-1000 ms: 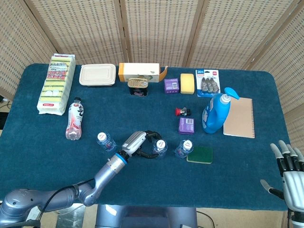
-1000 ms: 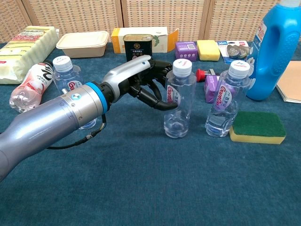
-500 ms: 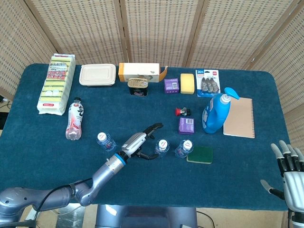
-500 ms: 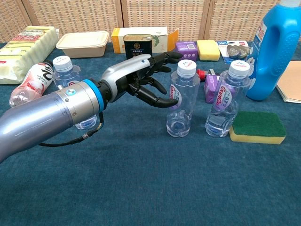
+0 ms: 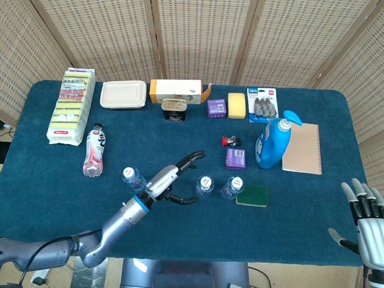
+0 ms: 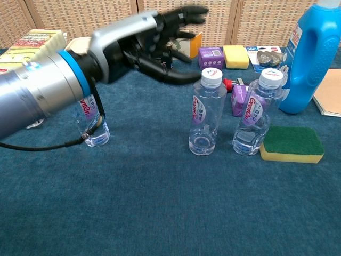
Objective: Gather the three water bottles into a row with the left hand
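Three small clear water bottles with white caps stand on the blue table. The middle bottle [image 5: 203, 186] [image 6: 206, 113] and the right bottle [image 5: 231, 187] [image 6: 254, 113] stand close together. The left bottle [image 5: 133, 178] [image 6: 91, 120] stands apart, partly hidden behind my left arm in the chest view. My left hand [image 5: 176, 177] [image 6: 160, 38] hovers raised between the left and middle bottles, fingers spread, holding nothing. My right hand [image 5: 366, 217] hovers open at the table's front right corner.
A green-and-yellow sponge [image 5: 252, 195] [image 6: 291, 143] lies right of the bottles. A blue detergent bottle [image 5: 273, 141] [image 6: 309, 56], purple boxes [image 5: 236, 158], a notebook [image 5: 302, 147], a pink drink bottle [image 5: 93, 150], a tin [image 5: 174, 110] and packages stand further back.
My left hand has let go of the middle bottle, opened, and lifted up. The middle bottle now stands nearer the right bottle.
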### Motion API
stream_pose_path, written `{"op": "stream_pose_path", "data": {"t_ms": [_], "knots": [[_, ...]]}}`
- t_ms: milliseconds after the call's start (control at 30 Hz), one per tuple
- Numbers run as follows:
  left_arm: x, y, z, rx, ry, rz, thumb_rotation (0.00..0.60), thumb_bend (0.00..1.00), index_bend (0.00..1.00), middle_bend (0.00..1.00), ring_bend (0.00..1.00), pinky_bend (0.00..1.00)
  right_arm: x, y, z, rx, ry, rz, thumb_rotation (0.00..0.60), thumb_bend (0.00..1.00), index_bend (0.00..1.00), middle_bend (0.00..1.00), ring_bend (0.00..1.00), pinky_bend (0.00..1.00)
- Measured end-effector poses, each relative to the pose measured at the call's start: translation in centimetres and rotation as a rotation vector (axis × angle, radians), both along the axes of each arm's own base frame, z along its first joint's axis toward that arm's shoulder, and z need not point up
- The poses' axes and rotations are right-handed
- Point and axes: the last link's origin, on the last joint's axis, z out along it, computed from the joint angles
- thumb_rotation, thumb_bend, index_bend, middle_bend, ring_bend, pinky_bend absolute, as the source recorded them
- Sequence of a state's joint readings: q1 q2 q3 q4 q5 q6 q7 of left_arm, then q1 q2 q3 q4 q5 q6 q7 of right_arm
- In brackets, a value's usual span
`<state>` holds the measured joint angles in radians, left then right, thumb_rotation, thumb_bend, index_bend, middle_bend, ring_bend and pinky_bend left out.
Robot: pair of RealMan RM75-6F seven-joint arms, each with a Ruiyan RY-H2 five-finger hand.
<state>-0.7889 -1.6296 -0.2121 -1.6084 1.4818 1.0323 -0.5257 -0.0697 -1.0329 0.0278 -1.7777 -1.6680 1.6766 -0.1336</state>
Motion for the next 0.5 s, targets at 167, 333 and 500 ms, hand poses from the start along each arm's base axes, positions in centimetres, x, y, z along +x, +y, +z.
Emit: {"op": "stream_pose_path", "data": {"t_ms": [167,333,500], "knots": [[-0.1,-0.5,4.9,0.110,-0.016,-0.028,0.600,0.17,0.00,0.00,0.00,0.12,0.1,0.1,-0.1,0.004,0.001,0.003,0.600,0.16,0.00,0.00,0.00,0.00],[-1.7,-0.6,10.2,0.246,0.018,-0.021,0.600,0.16,0.00,0.00,0.00,0.12,0.2,0.1,-0.1,0.006,0.002,0.005,0.600,0.16,0.00,0.00,0.00,0.00],[-5.6,-0.9,14.7,0.361,0.089,0.030,0.600,0.13,0.00,0.00,0.00,0.10,0.3,0.2,-0.2,0.010,0.002,0.010,0.600,0.16,0.00,0.00,0.00,0.00]]}}
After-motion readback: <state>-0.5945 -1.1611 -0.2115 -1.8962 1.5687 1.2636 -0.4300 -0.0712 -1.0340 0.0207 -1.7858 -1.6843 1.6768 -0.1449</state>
